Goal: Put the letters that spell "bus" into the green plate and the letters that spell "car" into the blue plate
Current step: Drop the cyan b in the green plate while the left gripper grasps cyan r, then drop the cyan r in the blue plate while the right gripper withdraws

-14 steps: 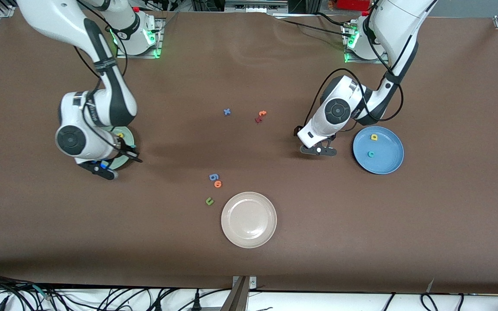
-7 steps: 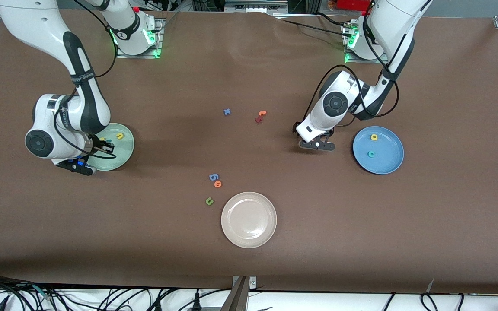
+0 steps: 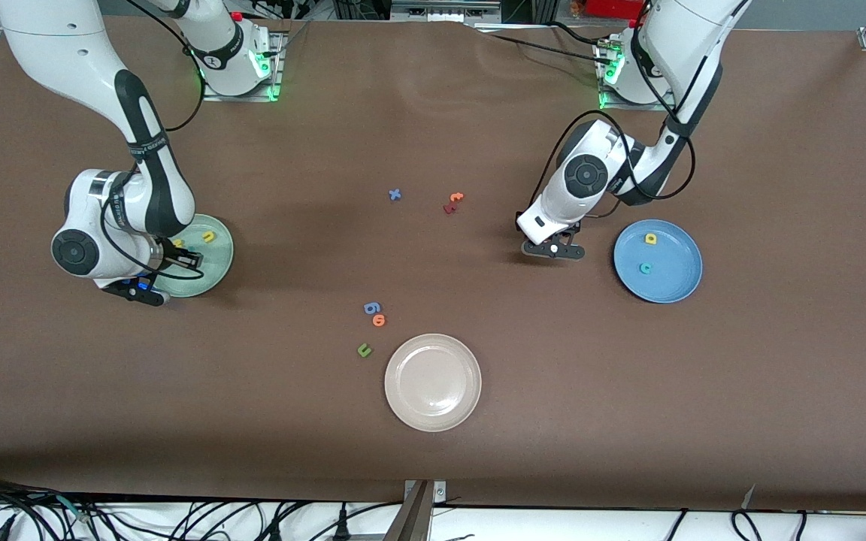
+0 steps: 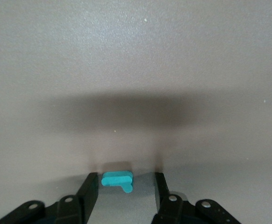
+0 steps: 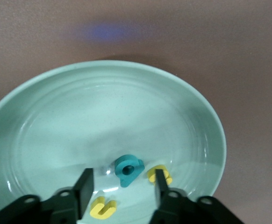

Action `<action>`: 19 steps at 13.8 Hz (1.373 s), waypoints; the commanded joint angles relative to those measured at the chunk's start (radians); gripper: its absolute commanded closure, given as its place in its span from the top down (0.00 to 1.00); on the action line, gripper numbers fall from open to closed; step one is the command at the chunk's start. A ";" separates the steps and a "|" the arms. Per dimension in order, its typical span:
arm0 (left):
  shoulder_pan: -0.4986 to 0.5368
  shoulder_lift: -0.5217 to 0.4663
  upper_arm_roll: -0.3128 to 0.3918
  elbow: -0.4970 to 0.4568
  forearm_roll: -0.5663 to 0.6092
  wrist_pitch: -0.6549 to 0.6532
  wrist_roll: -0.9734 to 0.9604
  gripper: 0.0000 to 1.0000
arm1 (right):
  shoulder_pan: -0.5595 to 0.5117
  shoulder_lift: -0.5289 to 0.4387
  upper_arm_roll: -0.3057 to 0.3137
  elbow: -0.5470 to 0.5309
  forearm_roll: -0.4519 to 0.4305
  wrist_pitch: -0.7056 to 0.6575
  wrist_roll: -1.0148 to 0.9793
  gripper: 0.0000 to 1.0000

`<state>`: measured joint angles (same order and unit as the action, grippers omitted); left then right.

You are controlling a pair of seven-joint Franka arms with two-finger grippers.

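Note:
My right gripper [image 3: 177, 259] hangs open just above the green plate [image 3: 215, 263]. In the right wrist view the teal "b" [image 5: 128, 169], the yellow "s" [image 5: 158, 173] and the yellow "u" [image 5: 102, 208] lie in the green plate [image 5: 103, 107] under the right gripper [image 5: 123, 182]. My left gripper [image 3: 553, 250] is down on the table beside the blue plate [image 3: 673, 282]. The left gripper [image 4: 125, 186] stands open around the teal "r" [image 4: 117, 179], which touches one finger only. The yellow "a" [image 3: 650, 239] and teal "c" [image 3: 645, 267] lie in the blue plate.
A beige-white plate [image 3: 433, 383] sits near the table's front middle. Beside it lie a green "u" [image 3: 364, 349], an orange "o" [image 3: 379, 320] and a blue "6" shape [image 3: 371, 307]. A blue "x" [image 3: 395, 194] and orange and dark red letters [image 3: 453, 201] lie mid-table.
My right arm swung toward its end of the table, then eased back over the green plate, and its gripper opened. My left gripper shifted slightly toward the bases and its fingers narrowed.

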<state>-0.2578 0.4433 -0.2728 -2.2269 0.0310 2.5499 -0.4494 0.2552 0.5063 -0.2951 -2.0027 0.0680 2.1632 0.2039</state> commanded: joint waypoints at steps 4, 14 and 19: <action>-0.008 -0.028 0.006 -0.028 0.017 0.007 -0.025 0.44 | -0.002 -0.132 0.001 0.068 0.019 -0.152 -0.023 0.99; -0.008 -0.034 0.004 -0.027 0.020 -0.002 -0.045 0.22 | -0.004 -0.170 -0.021 0.626 0.016 -0.735 -0.021 0.99; 0.070 -0.060 0.009 0.153 0.084 -0.348 0.033 0.19 | -0.002 -0.210 -0.025 0.651 0.016 -0.787 -0.021 0.99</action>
<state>-0.2346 0.4191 -0.2610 -2.1456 0.0794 2.3479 -0.4616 0.2536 0.3077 -0.3207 -1.3607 0.0704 1.4107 0.1939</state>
